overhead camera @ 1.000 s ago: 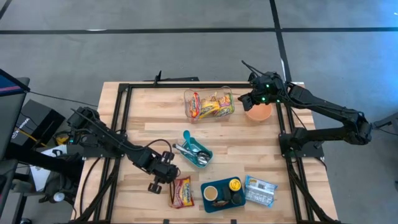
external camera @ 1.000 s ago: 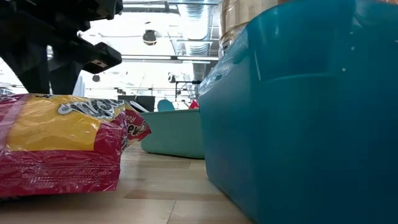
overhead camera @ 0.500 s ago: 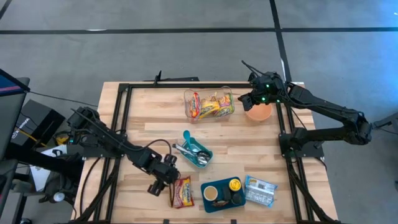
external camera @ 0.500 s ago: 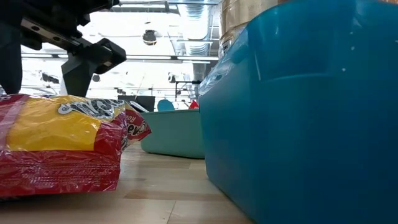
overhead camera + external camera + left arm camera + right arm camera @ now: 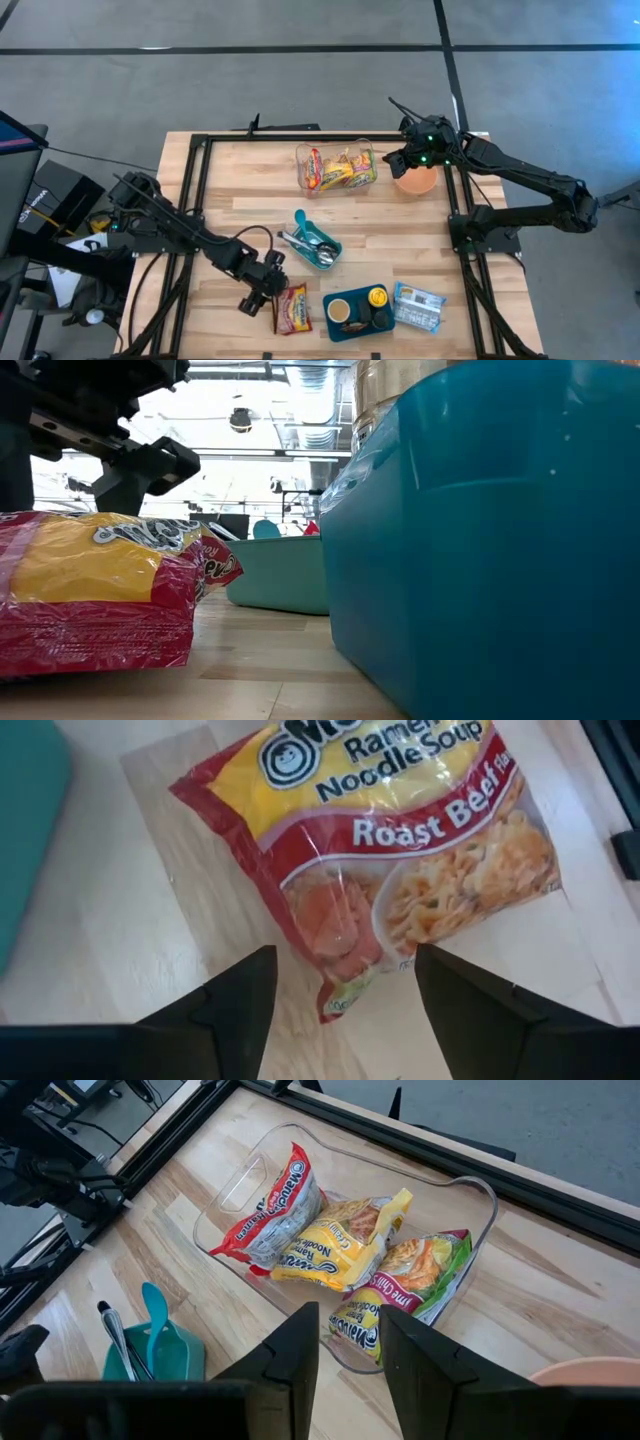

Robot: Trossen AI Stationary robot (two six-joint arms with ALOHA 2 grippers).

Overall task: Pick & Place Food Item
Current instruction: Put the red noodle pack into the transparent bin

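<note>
A red-and-yellow ramen packet point(image 5: 293, 308) point(image 5: 400, 850) lies flat on the wooden table near its front edge. My left gripper point(image 5: 270, 292) point(image 5: 340, 1005) stands open just above it, tipped steeply down. Its two fingers stand on either side of the packet's near end without touching it. One finger point(image 5: 150, 458) shows above the packet point(image 5: 100, 590) in the low view. My right gripper point(image 5: 403, 160) point(image 5: 348, 1365) waits at the far right over an orange bowl point(image 5: 417, 181), a little open with nothing between its fingers.
A clear container point(image 5: 337, 168) point(image 5: 345, 1250) at the table's far side holds three ramen packets. A teal tray of utensils point(image 5: 315, 240) sits mid-table. A blue tray point(image 5: 358, 310) with a cup and a jar stands right of the packet, with a blue pouch point(image 5: 418, 306) beyond it.
My left gripper has opened, tipped further down and sunk slightly toward the ramen packet. The packet has not moved.
</note>
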